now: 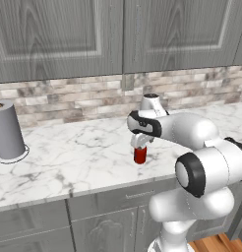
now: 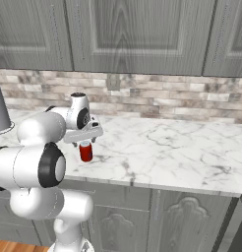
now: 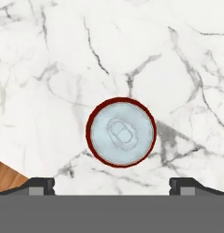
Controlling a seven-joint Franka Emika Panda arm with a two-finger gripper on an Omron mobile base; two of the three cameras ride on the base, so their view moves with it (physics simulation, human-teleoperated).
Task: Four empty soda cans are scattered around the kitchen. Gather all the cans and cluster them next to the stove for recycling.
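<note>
Red soda can (image 3: 121, 132) upright, top visible under open tool (image 1: 141, 142)

paper-towel roll (image 1: 8, 130) — upright, counter's left | marble counter (image 1: 69, 157) | grey cabinets (image 1: 59, 34) above

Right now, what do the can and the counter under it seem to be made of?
Soda can: probably painted metal, with red sides and a pale silvery top with a pull tab. Counter: looks like polished white marble with grey veins, though it could be an imitation.
</note>
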